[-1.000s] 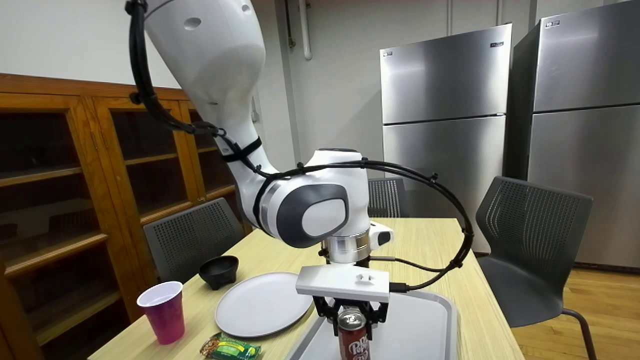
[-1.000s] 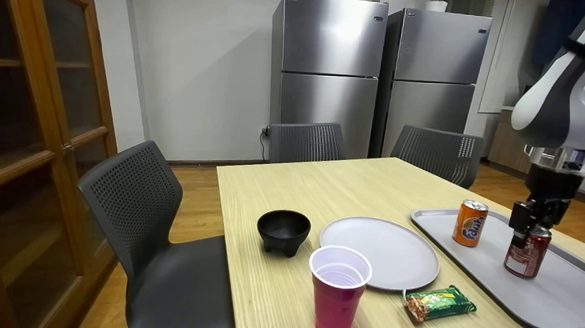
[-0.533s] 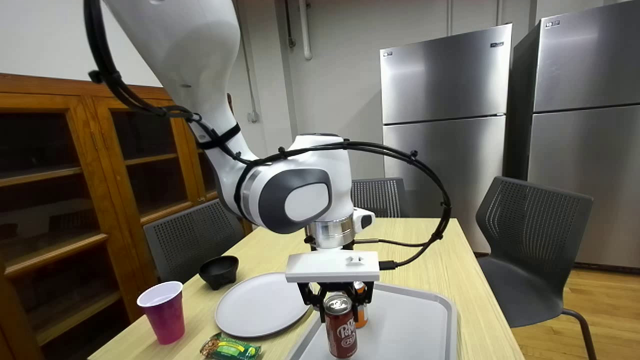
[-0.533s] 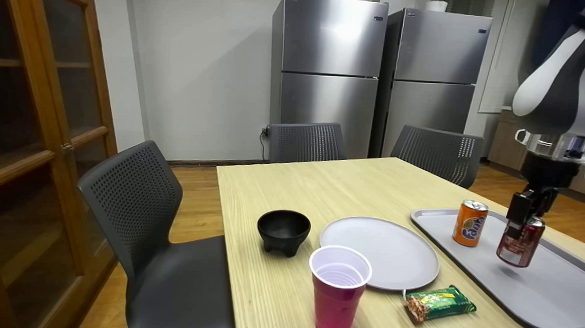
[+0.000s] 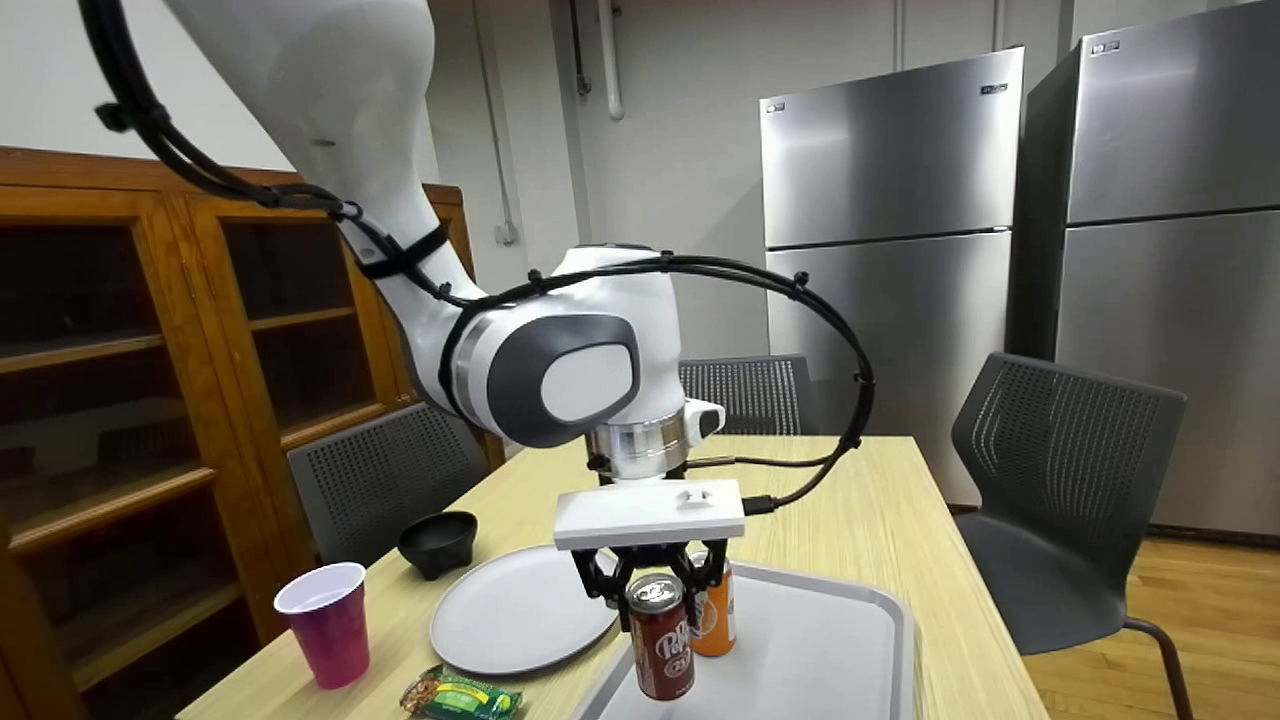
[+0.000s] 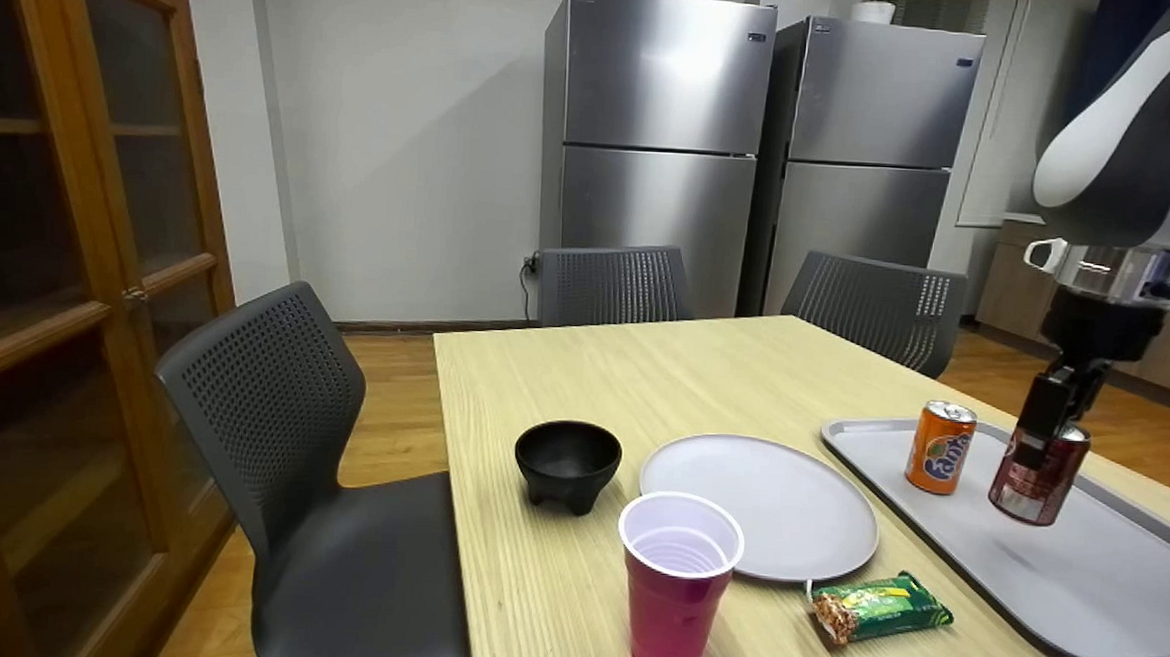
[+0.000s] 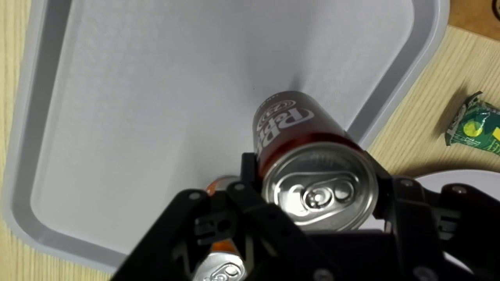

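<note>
Above the tray (image 6: 1122,597), inside its rim (image 7: 386,93), apart from the orange can (image 6: 940,449), the red can (image 5: 663,645) was clamped by the gripper (image 5: 659,617), long axis nearly vertical, top upward.

fingers (image 7: 249,171) gripping Dr Pepper can (image 7: 308,156) | grey tray (image 7: 148,117) below | orange can (image 7: 223,265) part-hidden | green packet (image 7: 474,127) right

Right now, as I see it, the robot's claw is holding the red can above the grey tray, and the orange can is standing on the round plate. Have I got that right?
Not quite: the orange can stands on the grey tray, not on the round plate, as an exterior view shows. The gripper does hold the red can above that tray.
</note>
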Action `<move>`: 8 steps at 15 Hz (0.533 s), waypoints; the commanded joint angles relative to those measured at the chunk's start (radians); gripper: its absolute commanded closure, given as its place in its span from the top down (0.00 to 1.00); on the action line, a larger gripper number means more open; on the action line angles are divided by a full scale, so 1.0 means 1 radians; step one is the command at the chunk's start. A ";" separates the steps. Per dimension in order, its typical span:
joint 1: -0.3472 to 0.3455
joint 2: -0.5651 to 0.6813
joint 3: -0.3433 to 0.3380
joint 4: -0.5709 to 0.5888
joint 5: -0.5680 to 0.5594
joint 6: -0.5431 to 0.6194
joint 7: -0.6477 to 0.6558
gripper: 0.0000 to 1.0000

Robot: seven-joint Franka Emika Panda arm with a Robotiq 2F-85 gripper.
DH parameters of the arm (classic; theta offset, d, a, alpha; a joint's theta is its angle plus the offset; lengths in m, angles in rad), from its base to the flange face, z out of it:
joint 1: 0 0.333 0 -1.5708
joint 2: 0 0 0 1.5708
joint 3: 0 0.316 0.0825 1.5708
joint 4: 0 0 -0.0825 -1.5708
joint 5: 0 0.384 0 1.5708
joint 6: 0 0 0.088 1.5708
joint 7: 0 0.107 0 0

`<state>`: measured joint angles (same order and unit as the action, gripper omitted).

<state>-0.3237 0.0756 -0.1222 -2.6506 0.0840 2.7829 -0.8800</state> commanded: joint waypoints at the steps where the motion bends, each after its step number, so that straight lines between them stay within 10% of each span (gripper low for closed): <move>1: 0.022 -0.066 -0.020 -0.025 0.011 -0.039 -0.044 0.38; 8: 0.152 0.008 0.078 0.022 0.079 -0.046 -0.064 0.38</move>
<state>-0.1991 0.0762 -0.0685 -2.6570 0.1348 2.7699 -0.9170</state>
